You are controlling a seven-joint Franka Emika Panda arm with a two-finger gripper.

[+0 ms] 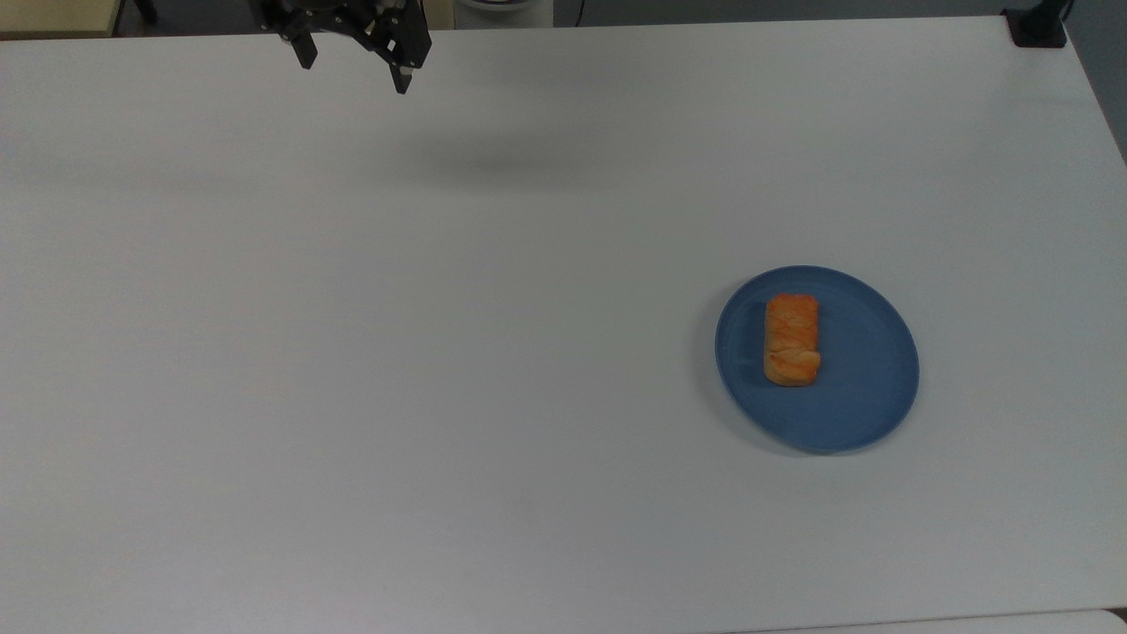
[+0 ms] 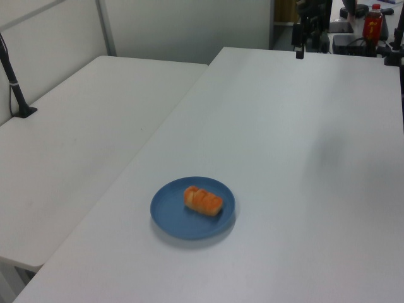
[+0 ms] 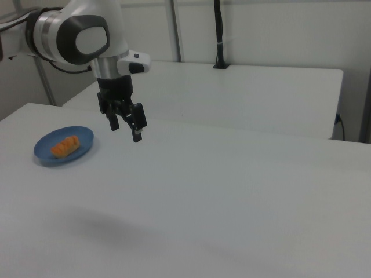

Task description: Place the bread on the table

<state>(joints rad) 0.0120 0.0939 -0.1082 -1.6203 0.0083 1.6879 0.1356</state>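
Note:
The bread (image 1: 791,340), a small golden-orange braided roll, lies on a round blue plate (image 1: 872,387) on the white table (image 1: 440,352); I see it also in the left view as the bread (image 2: 202,201) and in the right view as the bread (image 3: 64,146). My gripper (image 1: 354,75) hangs open and empty high over the table's far edge at the top view's upper left, far from the plate. In the right view the gripper (image 3: 126,132) hovers well above the tabletop, to the right of the plate (image 3: 42,150).
A second white table (image 2: 76,145) adjoins on the left view's left, with a black pole mount (image 2: 16,88). A red bottle (image 2: 373,22) and dark gear stand beyond the far edge. A black clamp (image 1: 1037,26) sits at the top view's upper right corner.

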